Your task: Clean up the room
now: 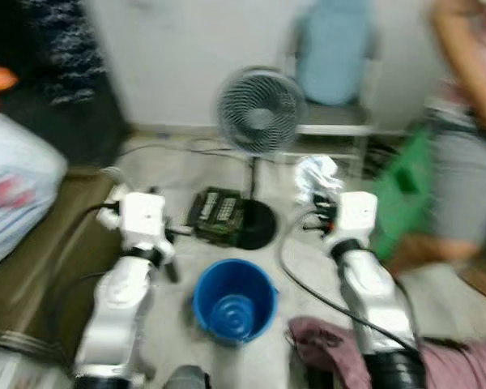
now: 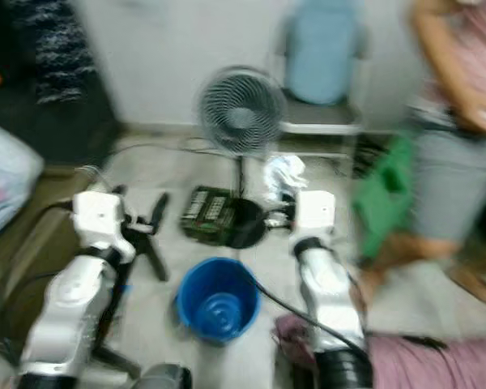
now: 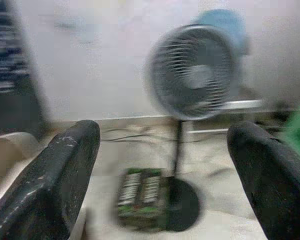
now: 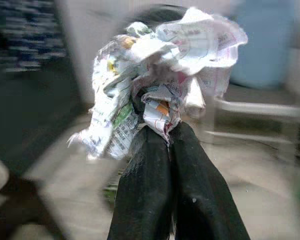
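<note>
The right gripper [image 4: 169,131] has its two black fingers pressed together on a crumpled wad of newspaper [image 4: 160,75], pinching it at its lower edge so the paper bunches up above the fingertips. In the head views this wad [image 1: 317,178] sits in the air in front of the right arm, above the floor and to the right of the fan [image 1: 259,113]. The left gripper [image 3: 165,170] has its fingers [image 3: 55,175] spread wide apart with nothing between them, pointing toward the fan and a green box [image 3: 140,197] lying by the fan's round black base. A blue bucket [image 1: 235,300] stands on the floor between the two arms, near the robot. A person [image 1: 470,121] stands at the right, beside something green [image 1: 405,194]. All views are blurred
</note>
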You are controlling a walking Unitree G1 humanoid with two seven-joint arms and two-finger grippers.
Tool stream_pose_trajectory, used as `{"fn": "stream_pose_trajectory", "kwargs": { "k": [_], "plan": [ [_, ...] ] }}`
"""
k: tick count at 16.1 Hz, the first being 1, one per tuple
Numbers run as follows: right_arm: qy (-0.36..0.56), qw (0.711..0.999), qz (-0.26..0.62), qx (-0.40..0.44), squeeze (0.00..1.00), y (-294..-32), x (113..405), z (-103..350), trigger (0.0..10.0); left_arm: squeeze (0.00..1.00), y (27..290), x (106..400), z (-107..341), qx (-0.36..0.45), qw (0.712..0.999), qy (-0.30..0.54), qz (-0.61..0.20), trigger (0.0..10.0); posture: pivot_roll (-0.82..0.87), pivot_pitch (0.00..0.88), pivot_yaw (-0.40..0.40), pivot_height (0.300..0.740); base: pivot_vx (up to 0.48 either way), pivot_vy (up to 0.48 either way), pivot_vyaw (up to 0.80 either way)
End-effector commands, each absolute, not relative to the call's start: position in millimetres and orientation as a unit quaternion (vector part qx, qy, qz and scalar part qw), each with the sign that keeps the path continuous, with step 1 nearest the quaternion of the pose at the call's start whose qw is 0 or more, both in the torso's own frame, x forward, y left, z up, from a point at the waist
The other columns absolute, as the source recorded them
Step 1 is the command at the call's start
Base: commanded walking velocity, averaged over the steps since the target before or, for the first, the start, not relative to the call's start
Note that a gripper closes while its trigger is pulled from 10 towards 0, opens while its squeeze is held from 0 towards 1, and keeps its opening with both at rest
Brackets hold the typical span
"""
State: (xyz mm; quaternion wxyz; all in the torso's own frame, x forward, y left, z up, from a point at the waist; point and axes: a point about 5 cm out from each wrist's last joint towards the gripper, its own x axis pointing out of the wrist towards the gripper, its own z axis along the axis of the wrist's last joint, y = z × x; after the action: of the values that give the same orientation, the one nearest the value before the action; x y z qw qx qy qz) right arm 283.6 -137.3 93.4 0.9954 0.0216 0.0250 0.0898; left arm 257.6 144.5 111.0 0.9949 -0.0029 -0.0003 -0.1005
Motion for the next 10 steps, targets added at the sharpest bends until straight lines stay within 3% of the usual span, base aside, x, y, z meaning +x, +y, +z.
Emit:
{"fn": "stream_pose_trajectory", "kwargs": {
  "k": [1, 8, 10],
  "plan": [
    [0.019, 0.996, 0.086, 0.017, 0.00, -141.8, 284.0, 96.2, 10.0, 0.00, 141.0, 257.1, 111.9, -0.002, 0.995, -0.002, -0.105, 10.0, 0.02, 0.006, 0.009, 0.740, 0.000, 0.000, 0.80],
    [0.022, 0.996, 0.084, 0.016, 0.00, -142.5, 284.7, 95.2, 10.0, 0.00, 139.2, 257.5, 111.8, 0.000, 0.994, -0.001, -0.110, 10.0, 0.02, 0.005, 0.008, 0.740, 0.000, 0.000, 0.76],
    [0.024, 0.997, 0.076, 0.023, 0.00, -143.6, 285.3, 94.7, 10.0, 0.00, 138.8, 257.6, 112.3, -0.001, 0.994, -0.002, -0.111, 10.0, 0.02, 0.006, 0.007, 0.740, 0.000, 0.000, 0.00]
  ]
}}
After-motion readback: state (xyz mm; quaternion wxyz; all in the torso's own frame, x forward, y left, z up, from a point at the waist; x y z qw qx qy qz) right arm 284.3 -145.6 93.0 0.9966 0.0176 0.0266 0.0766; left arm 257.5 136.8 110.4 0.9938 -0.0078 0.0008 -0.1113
